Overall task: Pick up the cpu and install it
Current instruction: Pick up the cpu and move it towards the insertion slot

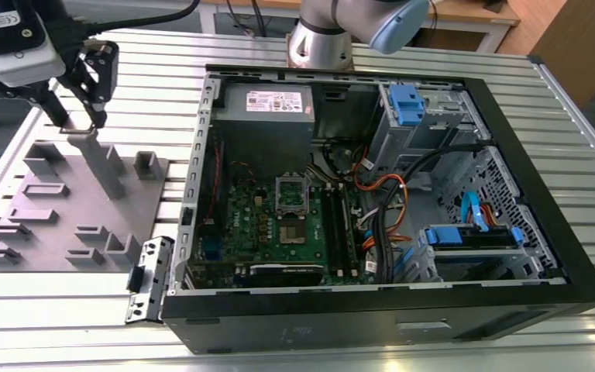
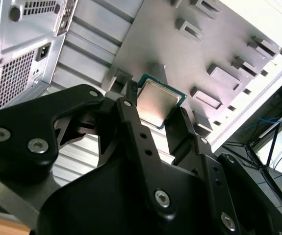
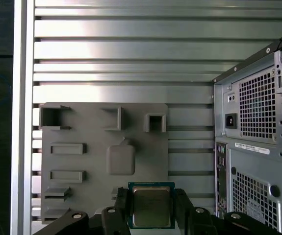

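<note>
I am pinching the cpu (image 3: 150,211), a small flat square chip with a pale silvery metal top and a green rim, between the two black fingers of my gripper (image 1: 83,122). The fingers are pressing on two opposite edges of the chip, and its other two edges are standing free. I am holding it over the grey moulded fixture plate (image 1: 60,225), near the plate's far edge. I cannot tell whether the chip is clear of the plate.

The plate is lying flat on the slatted aluminium bench (image 3: 131,49), close to the bench edge at the exterior view's left. Raised pockets and posts are standing up from the plate around my fingers, and a rounded square pad (image 3: 120,159) is sitting just beyond the chip in the first wrist view.

Bare slats are running open along the bench's far edge. Just beside the plate the black open computer case (image 1: 380,314) is lying on its side, its wall rising between me and the green circuit board (image 1: 276,225). On the board a silver rectangular frame (image 1: 290,190) is sitting, and orange and black cables (image 1: 386,194) are crowding the case beside the board.
</note>
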You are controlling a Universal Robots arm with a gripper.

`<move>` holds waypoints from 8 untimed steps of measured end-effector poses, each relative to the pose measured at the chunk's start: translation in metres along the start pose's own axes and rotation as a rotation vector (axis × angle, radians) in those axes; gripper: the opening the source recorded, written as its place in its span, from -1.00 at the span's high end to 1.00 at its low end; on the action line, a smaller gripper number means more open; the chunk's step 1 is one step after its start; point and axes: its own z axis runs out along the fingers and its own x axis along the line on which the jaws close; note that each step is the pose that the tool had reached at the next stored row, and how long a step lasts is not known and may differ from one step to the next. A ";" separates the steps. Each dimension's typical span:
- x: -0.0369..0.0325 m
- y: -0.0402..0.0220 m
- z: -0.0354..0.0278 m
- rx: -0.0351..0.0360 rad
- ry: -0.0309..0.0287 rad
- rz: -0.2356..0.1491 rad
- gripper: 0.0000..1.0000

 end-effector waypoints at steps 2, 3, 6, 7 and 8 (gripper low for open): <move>-0.0049 0.0001 0.0000 0.0000 0.0001 0.000 0.05; -0.0074 0.0001 0.0001 0.0000 0.0000 0.000 0.05; -0.0149 0.0002 0.0002 -0.0001 0.0000 0.000 0.05; -0.0174 0.0003 0.0003 -0.0001 -0.0001 0.000 0.05; -0.0196 0.0003 0.0002 0.0000 0.0001 0.000 0.05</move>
